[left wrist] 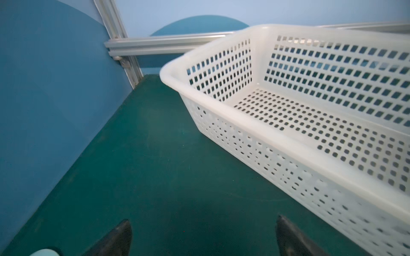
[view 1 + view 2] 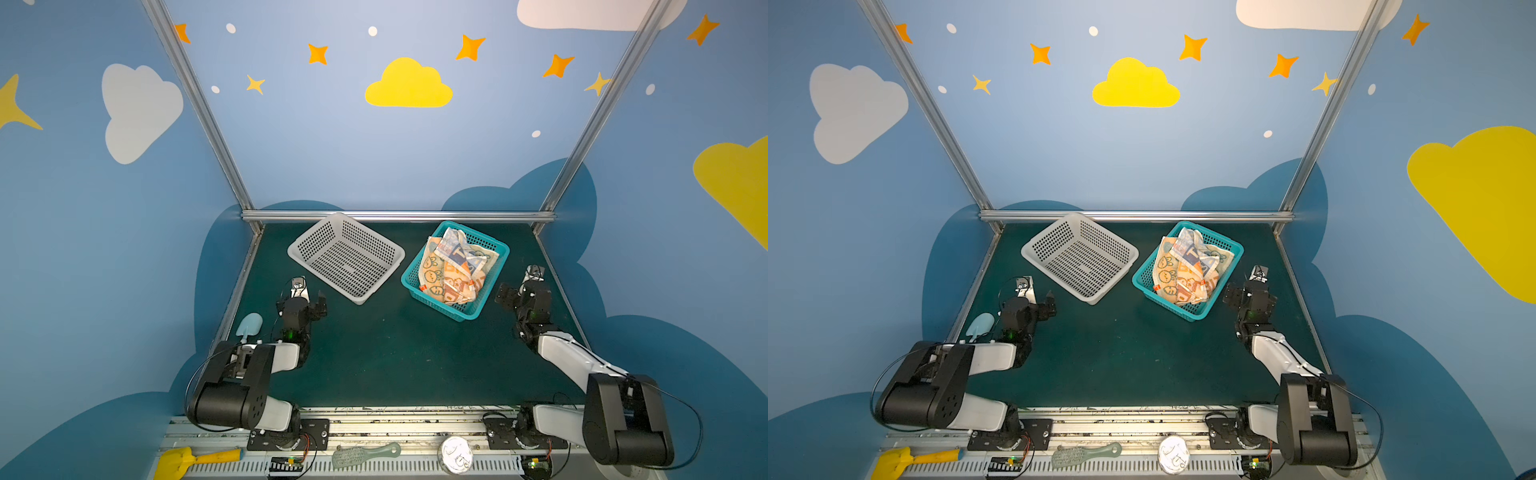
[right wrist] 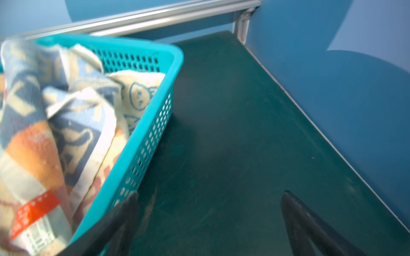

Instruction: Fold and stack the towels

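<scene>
Up at 1 o'clock soft, floppy towels (image 2: pixel 451 270) are slumping; I'd pinch a corner. Left gripper (image 1: pixel 204 220) and right gripper (image 3: pixel 210 194) are gaping, empty.

Plastic baskets, terry cloth, matt desk, metal frame.
The white perforated plastic basket (image 1: pixel 168 73) has a smooth, faintly glossy rim; the teal perforated plastic basket (image 3: pixel 133 43) looks like the same moulded plastic. The crumpled rabbit-printed towels (image 3: pixel 73 124) inside it are soft, fuzzy, matt cloth, one carrying a smoother orange tag (image 3: pixel 33 210). The dark green desk (image 3: pixel 233 144) is matt and lightly scuffed. The silver frame rail (image 1: pixel 155 42) is grooved metal with a dull sheen.
</scene>
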Controlling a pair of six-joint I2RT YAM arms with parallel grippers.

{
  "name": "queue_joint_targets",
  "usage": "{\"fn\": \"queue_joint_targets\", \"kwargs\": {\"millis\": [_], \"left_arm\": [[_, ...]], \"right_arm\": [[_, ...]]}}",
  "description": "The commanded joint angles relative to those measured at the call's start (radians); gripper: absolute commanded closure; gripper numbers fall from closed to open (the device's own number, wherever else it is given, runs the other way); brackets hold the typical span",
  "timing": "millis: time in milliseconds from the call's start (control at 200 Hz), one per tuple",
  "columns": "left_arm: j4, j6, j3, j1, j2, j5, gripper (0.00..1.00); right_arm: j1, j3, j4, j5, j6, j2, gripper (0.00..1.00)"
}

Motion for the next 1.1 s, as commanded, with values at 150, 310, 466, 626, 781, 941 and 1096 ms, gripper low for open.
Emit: {"fn": "queue_joint_targets", "kwargs": {"millis": [150, 310, 466, 626, 781, 941, 1096], "left_arm": [[-0.364, -0.090, 0.098, -0.069, -0.217, -0.334, 0.00], [-0.788, -0.325, 0.218, -0.085, -0.375, -0.366, 0.00], [-1.042, -0.491, 0.310, -0.091, -0.496, -0.222, 0.00], [-1.093, -0.537, 0.351, -0.091, -0.515, 0.041, 0.00], [-1.126, -0.591, 0.411, -0.096, -0.437, 0.259, 0.00], [-1.140, -0.681, 0.435, -0.096, -0.408, 0.404, 0.00], [-1.158, -0.741, 0.422, -0.094, -0.385, 0.566, 0.00]], "right_arm": [[-0.005, 0.226, -0.459, 0.247, 0.248, 0.044, 0.01], [-0.008, 0.238, -0.495, 0.055, 0.239, 0.017, 0.01], [0.016, 0.270, -0.485, -0.241, 0.183, -0.076, 0.01], [0.150, 0.444, -0.674, -0.257, 0.195, -0.077, 0.01], [0.339, 0.586, -0.766, -0.224, 0.284, 0.038, 0.01], [0.525, 0.745, -0.814, -0.207, 0.434, 0.216, 0.03], [0.690, 0.936, -0.865, -0.166, 0.497, 0.437, 0.06]]}}
